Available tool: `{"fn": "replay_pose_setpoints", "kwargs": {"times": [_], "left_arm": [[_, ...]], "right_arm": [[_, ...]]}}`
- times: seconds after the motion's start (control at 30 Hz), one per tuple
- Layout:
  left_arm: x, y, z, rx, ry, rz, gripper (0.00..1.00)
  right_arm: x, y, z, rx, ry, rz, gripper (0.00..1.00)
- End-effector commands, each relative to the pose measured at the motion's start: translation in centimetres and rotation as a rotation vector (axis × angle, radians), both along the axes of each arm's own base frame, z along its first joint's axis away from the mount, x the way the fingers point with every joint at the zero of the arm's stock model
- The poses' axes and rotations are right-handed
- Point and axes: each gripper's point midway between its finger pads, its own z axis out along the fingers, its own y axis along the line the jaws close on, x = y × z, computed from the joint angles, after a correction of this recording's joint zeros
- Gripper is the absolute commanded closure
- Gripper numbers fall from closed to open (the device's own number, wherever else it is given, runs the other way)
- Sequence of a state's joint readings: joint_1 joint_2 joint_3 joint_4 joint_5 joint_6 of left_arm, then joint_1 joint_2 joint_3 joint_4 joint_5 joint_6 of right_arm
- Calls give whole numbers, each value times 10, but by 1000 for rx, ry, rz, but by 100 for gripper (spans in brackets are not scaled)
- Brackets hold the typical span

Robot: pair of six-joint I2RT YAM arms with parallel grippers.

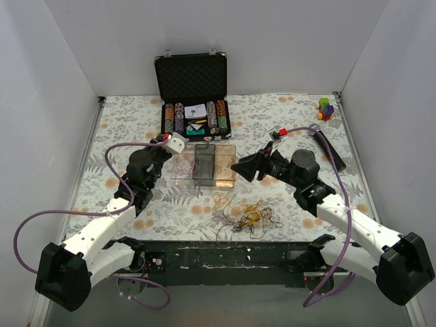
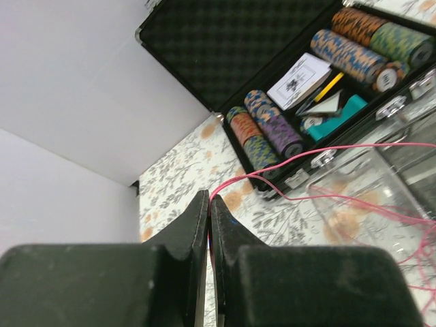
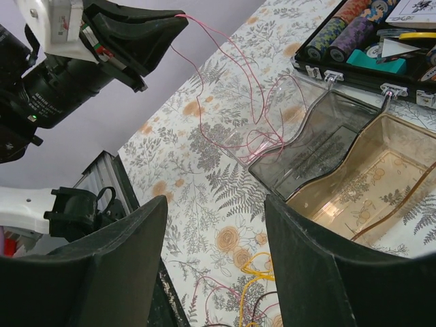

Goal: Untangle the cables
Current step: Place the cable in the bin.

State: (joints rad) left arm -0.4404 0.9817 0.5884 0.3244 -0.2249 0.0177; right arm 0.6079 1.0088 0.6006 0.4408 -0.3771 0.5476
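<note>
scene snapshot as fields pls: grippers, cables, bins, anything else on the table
left gripper: shut on pink cable, raised above the table
right gripper: open, empty, near the bins
pink cable: trails from the left gripper down to the clear end of the bins
clump: yellow, pink and dark cables, tangled, on the table in front of the bins
bins: clear, grey, amber, side by side
case: open, poker chips inside, behind the bins
</note>
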Motion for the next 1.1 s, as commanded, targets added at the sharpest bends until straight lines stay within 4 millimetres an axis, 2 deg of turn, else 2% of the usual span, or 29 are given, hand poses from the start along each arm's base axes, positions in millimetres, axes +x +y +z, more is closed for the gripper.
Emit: {"fn": "replay_pose_setpoints", "kwargs": {"times": [0.0,0.13,0.3,0.43,0.67,0.83,1.07], "left_arm": [[2,17,-4,105,-41,39,100],[3,14,-31,227,-1,-3,100],[12,5,-50,347,16,-60,100],[23,-5,-54,433,8,-111,100],[35,-20,-78,566,64,-203,100],[33,-30,-94,637,83,-286,100],[18,-59,-117,654,130,-501,100]], "right_arm": [[-2,-1,7,30,-31,7,34],[-2,-2,4,29,-27,4,34],[-3,-2,-2,29,-15,3,34],[-3,-3,-3,30,-14,0,34],[-1,-6,-14,25,3,-8,34],[2,-10,-21,22,18,-16,34],[4,-13,-26,22,29,-20,34]]}}
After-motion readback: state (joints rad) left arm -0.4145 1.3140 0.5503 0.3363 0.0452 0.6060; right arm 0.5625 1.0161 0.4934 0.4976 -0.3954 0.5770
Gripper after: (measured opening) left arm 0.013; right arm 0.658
